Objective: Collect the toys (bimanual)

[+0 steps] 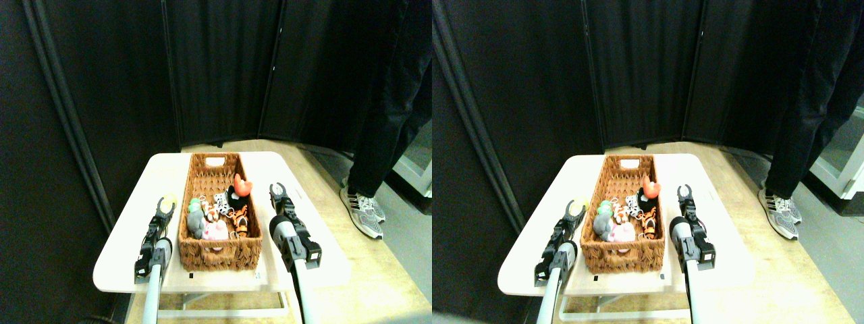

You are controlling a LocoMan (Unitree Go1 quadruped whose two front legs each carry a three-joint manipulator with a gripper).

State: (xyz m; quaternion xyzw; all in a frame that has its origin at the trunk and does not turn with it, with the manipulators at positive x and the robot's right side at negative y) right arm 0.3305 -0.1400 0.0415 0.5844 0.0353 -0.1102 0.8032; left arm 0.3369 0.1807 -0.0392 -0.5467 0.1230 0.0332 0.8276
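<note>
Toys (217, 214): about seven in one basket (220, 253).

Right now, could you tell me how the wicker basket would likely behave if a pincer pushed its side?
The wicker basket would probably slide rather than tip: it is long and low, flat on the smooth white table. It looks stiff. The toys piled toward its near end may make that end drag.

the toys (217, 214) lie heaped in the near half of the basket (219, 253), overlapping so that several show only as scraps of colour, too small to name. a pale yellowish thing (169, 199) at the left claw (164, 204) is too small to identify. the person (385, 101) is cut off above the thighs. the table (121, 256) hides its legs.
</note>
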